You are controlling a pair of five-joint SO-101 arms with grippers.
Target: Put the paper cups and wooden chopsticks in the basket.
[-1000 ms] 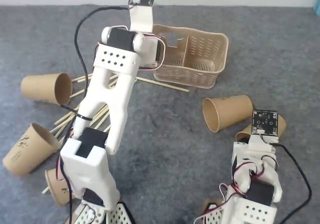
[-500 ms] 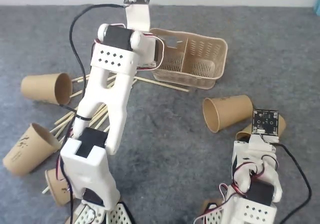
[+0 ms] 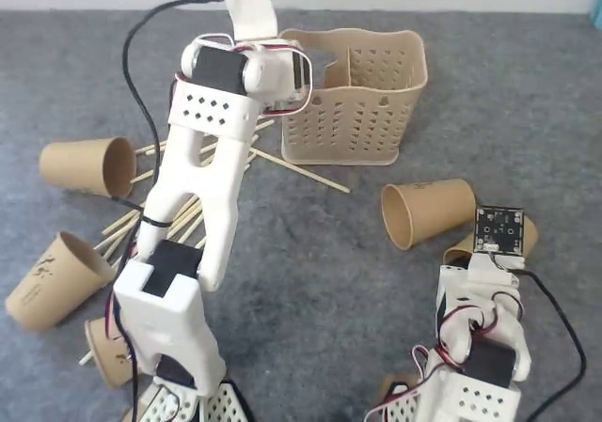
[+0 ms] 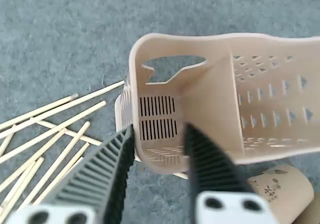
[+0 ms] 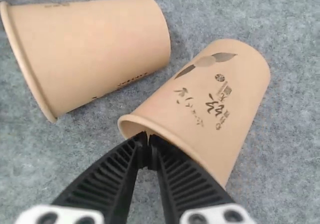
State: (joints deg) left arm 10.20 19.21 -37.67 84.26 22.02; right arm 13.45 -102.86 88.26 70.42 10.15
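Basket [image 3: 362,112] stands upright now (chopsticks [image 3: 301,171], cups [image 3: 428,211] strewn around it).

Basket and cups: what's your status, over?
Left gripper letting go of basket wall. Right gripper shut, tips at paper cup rim. Chopsticks scattered on carpet beside basket.

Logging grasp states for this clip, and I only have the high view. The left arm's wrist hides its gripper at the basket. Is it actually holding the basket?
Observer: No. In the left wrist view, the left gripper is letting go of the basket's end wall, with one finger inside the compartment and one outside.
Operator: And the right gripper? My view hides that one too.
Observer: The right wrist view shows the right gripper shut, with its tips at the rim of a paper cup that lies on its side.
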